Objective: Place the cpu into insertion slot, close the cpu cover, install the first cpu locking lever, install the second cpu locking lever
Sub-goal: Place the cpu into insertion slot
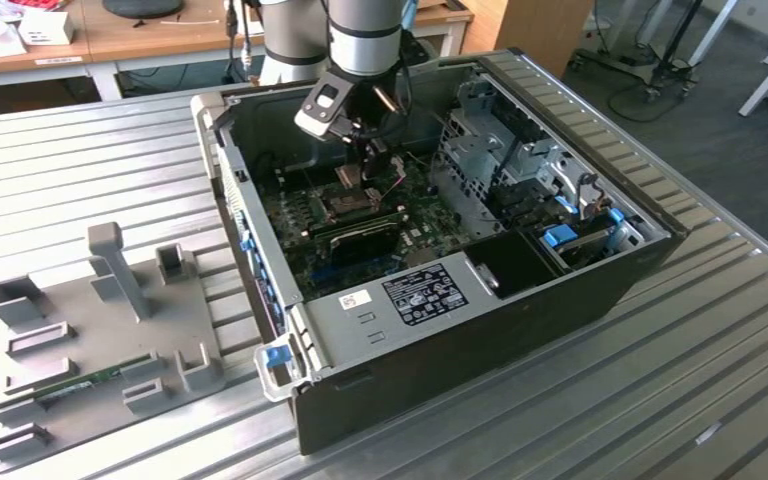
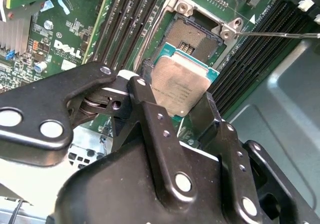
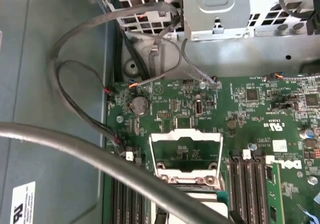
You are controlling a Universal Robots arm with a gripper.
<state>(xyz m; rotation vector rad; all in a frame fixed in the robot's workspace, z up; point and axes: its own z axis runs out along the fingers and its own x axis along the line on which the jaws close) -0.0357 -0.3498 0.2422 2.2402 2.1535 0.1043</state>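
Cpu (image 2: 180,86) pinched at opposite edges between gripper (image 2: 174,99) fingers, held above insertion slot (image 2: 192,38), not yet seated. Slot left uncovered, flanked by memory slots (image 2: 125,18) near middle of motherboard (image 3: 250,103). Cpu cover (image 3: 186,135) raised on hinge. Motherboard mounted inside opened computer case (image 1: 491,300).

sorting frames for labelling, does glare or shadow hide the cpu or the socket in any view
Second wrist view: evenly lit, no glare on the cpu, held in the gripper by the insertion slot. First wrist view: a thick grey cable crosses the foreground near the cpu cover. Exterior view: the slot sits dim inside the case.
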